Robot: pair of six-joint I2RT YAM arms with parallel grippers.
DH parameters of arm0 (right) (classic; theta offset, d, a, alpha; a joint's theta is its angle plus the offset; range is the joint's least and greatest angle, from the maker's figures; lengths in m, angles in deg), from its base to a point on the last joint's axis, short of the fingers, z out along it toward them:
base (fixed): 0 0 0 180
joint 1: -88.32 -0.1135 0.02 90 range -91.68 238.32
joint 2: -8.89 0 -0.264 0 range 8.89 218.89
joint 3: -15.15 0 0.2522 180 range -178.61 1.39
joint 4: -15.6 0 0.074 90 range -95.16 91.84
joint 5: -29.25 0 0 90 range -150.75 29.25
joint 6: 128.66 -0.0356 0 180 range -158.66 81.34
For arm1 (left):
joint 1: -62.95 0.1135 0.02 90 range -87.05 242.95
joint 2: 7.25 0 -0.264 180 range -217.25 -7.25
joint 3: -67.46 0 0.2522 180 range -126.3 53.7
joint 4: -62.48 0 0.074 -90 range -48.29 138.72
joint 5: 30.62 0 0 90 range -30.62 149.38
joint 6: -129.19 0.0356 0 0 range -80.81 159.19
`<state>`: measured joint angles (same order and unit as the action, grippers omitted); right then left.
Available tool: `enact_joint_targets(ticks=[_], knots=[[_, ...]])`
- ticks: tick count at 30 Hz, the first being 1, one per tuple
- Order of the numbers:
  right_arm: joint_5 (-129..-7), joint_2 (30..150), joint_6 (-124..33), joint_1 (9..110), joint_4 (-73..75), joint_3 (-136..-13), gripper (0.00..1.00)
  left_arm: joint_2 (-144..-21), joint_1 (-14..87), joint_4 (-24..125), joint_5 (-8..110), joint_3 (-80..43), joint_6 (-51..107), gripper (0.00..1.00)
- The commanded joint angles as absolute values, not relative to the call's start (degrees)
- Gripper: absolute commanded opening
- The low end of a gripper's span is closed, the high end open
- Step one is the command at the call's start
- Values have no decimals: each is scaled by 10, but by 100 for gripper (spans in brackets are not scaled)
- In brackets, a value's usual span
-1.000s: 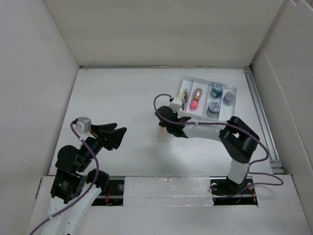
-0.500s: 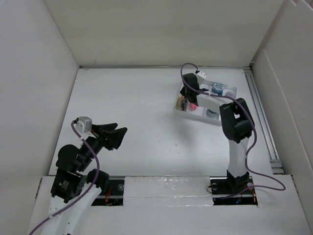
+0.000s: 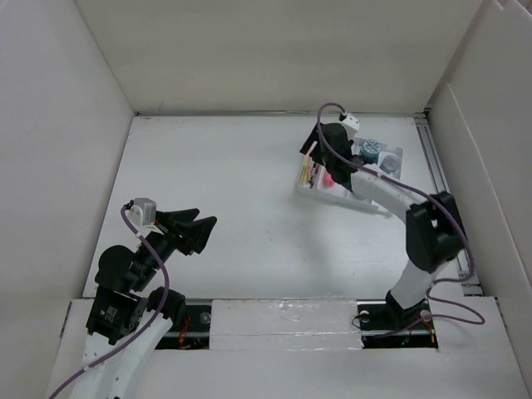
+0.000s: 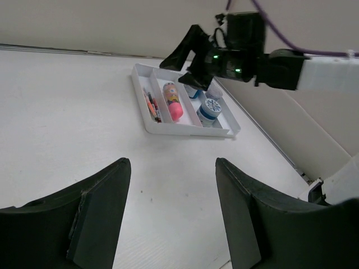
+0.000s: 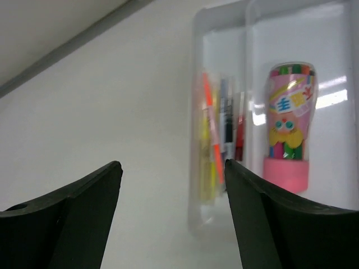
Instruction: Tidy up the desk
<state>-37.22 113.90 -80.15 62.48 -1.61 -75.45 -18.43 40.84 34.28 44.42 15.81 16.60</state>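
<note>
On the white desk (image 3: 224, 166) stands a white compartmented tray (image 3: 332, 197) at the right rear. Its left compartment holds several coloured pens (image 5: 216, 134), with a pink bottle (image 5: 289, 123) in the compartment beside them. My right gripper (image 3: 318, 148) hovers open over the tray's left end, nothing between its fingers (image 5: 247, 202). My left gripper (image 3: 195, 229) is open and empty above the bare near-left desk, far from the tray (image 4: 185, 132). From the left wrist view, the right gripper (image 4: 185, 59) hangs above the tray's far end.
Two round blue-and-white jars (image 3: 370, 151) and a greyish one (image 3: 389, 164) sit in the tray's right compartments. Tall white walls (image 3: 75, 125) enclose the desk on three sides. A metal rail (image 3: 440, 191) runs along the right edge.
My right gripper carried a thin orange pen from mid-desk back to the tray's left end and opened. The left arm has not moved.
</note>
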Motion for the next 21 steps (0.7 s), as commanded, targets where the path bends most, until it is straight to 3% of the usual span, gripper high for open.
enact_joint_targets(ticks=[1,6,7,17,21], knots=[[-376,997,-780,560,53,-709,80,-184,408,366,443,160,170,58],[-300,853,-764,417,101,-601,80,-182,408,366,445,160,167,59],[-288,815,-764,397,101,-589,100,-181,408,365,446,158,169,59],[-180,651,-733,231,48,-513,100,-161,408,383,459,147,172,59],[-191,558,-703,200,63,-499,100,-161,408,398,458,129,172,57]])
